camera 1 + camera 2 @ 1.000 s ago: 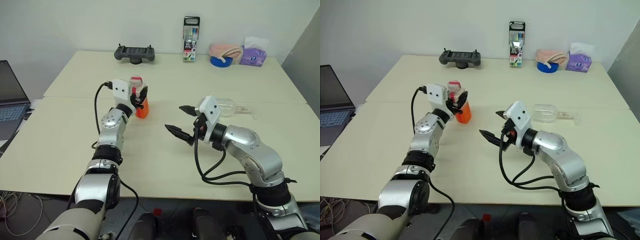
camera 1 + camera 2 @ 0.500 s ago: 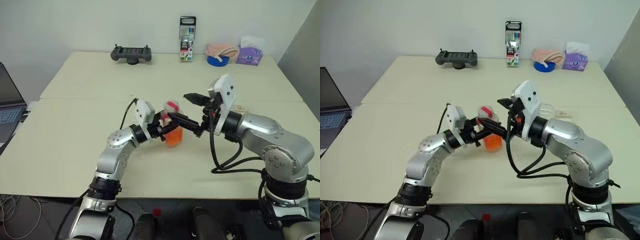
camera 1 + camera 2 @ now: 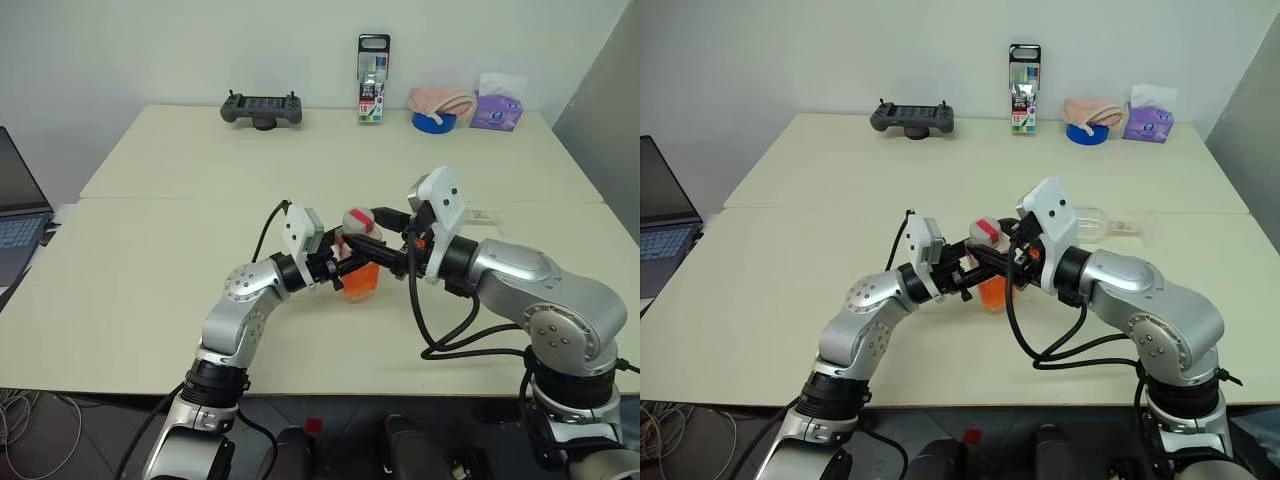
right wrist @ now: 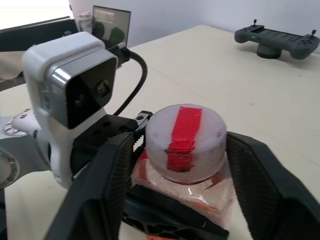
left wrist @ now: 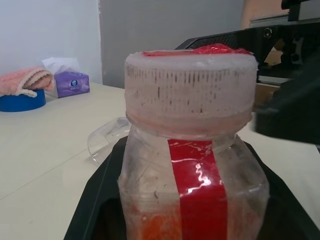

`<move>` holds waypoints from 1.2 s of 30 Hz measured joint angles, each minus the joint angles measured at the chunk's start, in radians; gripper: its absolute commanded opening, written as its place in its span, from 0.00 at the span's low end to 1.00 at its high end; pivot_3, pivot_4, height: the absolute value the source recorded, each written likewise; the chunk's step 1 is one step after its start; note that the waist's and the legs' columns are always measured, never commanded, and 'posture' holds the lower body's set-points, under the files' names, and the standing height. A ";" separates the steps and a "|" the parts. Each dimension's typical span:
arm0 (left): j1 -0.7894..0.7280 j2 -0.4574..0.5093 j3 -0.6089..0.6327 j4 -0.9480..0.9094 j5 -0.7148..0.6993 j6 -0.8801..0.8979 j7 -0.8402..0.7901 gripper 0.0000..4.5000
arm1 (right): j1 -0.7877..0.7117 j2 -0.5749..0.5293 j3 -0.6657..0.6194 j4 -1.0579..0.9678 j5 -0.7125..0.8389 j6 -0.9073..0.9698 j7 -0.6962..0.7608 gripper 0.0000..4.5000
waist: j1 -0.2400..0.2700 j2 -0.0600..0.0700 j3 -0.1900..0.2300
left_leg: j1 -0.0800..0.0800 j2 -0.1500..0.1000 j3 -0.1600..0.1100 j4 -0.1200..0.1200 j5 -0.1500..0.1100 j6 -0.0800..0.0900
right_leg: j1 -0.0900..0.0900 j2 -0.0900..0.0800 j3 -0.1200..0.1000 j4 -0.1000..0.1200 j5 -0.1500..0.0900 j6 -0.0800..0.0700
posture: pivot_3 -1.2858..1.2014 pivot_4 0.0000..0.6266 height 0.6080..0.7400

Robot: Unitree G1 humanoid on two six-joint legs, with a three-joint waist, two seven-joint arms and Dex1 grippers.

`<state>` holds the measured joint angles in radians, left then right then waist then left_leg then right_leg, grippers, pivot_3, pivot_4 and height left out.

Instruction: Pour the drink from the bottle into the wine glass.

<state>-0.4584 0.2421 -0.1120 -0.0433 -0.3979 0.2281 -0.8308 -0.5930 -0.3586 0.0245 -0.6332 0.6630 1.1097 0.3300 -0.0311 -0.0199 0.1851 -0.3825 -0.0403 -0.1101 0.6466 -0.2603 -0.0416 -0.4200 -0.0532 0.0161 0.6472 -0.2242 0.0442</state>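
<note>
Even, bright indoor light falls from above, and the pale desk (image 3: 150,250) shows soft, short shadows under the arms and no hard glare. Both head views are sharp from near edge to far wall. In the left wrist view the bottle (image 5: 192,145) is crisp (the red strip carries small wavy highlights), while the dark shape beside it is smeared and the wall behind is soft. In the right wrist view the cap (image 4: 186,140) looks slightly washed out.

Bottle (image 3: 358,262) btwn both claws, mid table (image 3: 150,260); wine glass (image 3: 1095,222) behind right arm.
</note>
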 measured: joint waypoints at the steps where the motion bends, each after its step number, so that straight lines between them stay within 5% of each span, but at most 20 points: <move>1: -0.001 0.001 0.001 0.000 0.000 0.000 -0.001 0.43 | 0.000 0.008 0.001 0.000 -0.002 -0.005 -0.003 0.65 | 0.000 0.000 0.000 | 0.000 0.000 0.000 0.000 0.000 0.000 | 0.000 0.000 0.000 0.000 0.000 0.000 | 0.52 0.24 1.00; 10: -0.003 -0.002 -0.005 0.003 0.017 -0.003 -0.007 0.43 | -0.007 0.001 0.015 0.002 -0.014 -0.030 -0.002 0.65 | 0.001 0.000 0.000 | 0.000 0.000 0.000 0.000 0.000 0.000 | 0.000 0.000 0.000 0.000 0.000 0.000 | 0.52 0.24 1.00; 15: -0.003 -0.002 -0.009 0.004 0.024 -0.003 -0.009 0.43 | -0.010 -0.012 0.032 0.012 -0.039 -0.053 -0.005 0.41 | 0.001 0.000 0.000 | 0.000 0.000 0.000 0.000 0.000 0.000 | 0.000 0.000 0.000 0.000 0.000 0.000 | 0.52 0.24 1.00; 24: -0.006 0.003 -0.013 0.014 0.028 0.001 -0.012 0.42 | -0.010 -0.064 0.070 0.049 -0.065 -0.129 0.064 0.41 | 0.001 0.000 0.000 | 0.000 0.000 0.000 0.000 0.000 0.000 | 0.000 0.000 0.000 0.000 0.000 0.000 | 0.52 0.24 1.00; 29: -0.042 0.033 -0.041 -0.046 -0.038 0.051 -0.122 0.42 | -0.077 -0.205 -0.042 0.237 0.104 -0.180 0.495 0.41 | 0.001 0.000 0.000 | 0.000 -0.001 0.001 0.000 0.000 0.000 | 0.001 0.000 0.000 -0.002 0.000 0.001 | 0.52 0.24 1.00; 36: -0.071 0.044 -0.066 -0.055 -0.040 0.051 -0.163 0.41 | -0.223 -0.307 0.080 0.499 -0.021 -0.427 0.928 0.41 | -0.004 0.000 0.000 | 0.002 0.002 0.001 0.000 0.000 0.000 | 0.001 0.002 -0.001 0.000 -0.001 0.002 | 0.52 0.24 1.00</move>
<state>-0.5291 0.2864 -0.1775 -0.0984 -0.4381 0.2792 -0.9937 -0.8163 -0.6658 0.1047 -0.1344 0.6415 0.6826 1.2583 -0.0350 -0.0196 0.1854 -0.3801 -0.0387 -0.1095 0.6463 -0.2603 -0.0411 -0.4187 -0.0513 0.0154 0.6476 -0.2248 0.0462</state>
